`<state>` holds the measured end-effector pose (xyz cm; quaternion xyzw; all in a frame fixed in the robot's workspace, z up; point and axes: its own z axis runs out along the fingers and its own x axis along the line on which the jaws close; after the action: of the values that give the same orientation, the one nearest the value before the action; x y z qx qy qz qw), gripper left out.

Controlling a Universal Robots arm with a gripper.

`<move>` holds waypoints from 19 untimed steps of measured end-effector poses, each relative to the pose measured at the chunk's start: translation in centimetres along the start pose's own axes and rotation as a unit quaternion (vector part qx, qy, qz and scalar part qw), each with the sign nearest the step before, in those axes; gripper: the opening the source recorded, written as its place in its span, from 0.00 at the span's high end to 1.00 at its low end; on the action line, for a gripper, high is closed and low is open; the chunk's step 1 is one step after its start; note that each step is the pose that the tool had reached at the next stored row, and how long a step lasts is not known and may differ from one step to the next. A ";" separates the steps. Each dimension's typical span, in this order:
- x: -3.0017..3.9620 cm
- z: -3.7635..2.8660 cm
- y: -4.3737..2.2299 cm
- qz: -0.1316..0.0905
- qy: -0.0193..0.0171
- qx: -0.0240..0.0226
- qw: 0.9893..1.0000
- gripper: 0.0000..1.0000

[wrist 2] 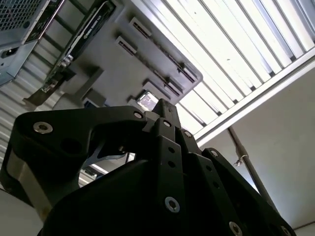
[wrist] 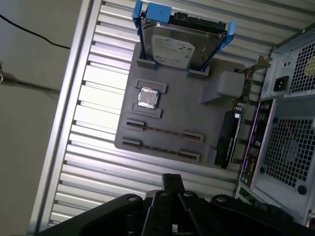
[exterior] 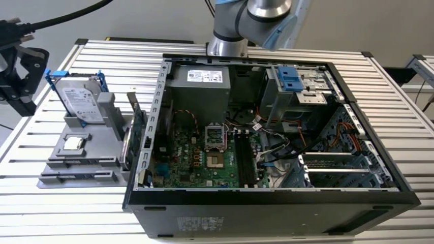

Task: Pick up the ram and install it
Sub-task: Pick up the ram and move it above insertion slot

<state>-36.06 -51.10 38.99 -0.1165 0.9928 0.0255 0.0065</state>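
First wrist view: ram point(wrist: 162, 131) edge-on in grey tray point(wrist: 183, 114), beyond end effector point(wrist: 172, 181), grip state unclear.

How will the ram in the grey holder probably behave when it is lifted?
The ram looks like a thin flat board standing on edge in slots of the grey holder, so it is probably stiff and light. Its narrow edge gives little grip, so it might tilt if lifted off-centre. It may be fragile under sideways force.

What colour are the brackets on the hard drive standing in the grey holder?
Blue; the brackets show best in the first wrist view.
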 end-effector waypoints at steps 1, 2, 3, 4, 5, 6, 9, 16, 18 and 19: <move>0.00 0.00 0.00 -0.003 0.000 0.000 1.000 1.00; 0.00 0.00 0.00 -0.005 0.000 0.000 1.000 1.00; 0.00 0.00 0.00 -0.008 0.000 0.000 1.000 1.00; 0.00 0.00 0.00 -0.011 0.001 0.000 1.000 1.00; 0.00 -0.01 0.00 -0.016 0.001 0.000 1.000 1.00; 0.01 -0.01 0.00 -0.019 0.001 0.000 1.000 1.00; 0.01 -0.01 0.00 -0.026 0.001 0.000 1.000 1.00; 0.05 0.00 0.01 -0.043 0.002 -0.001 0.999 1.00; 0.05 0.00 0.01 -0.047 0.002 -0.001 0.999 1.00; 0.06 -0.01 0.01 -0.049 0.002 -0.001 0.999 1.00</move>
<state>-36.12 -51.10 39.00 -0.1655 0.9859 0.0257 0.0052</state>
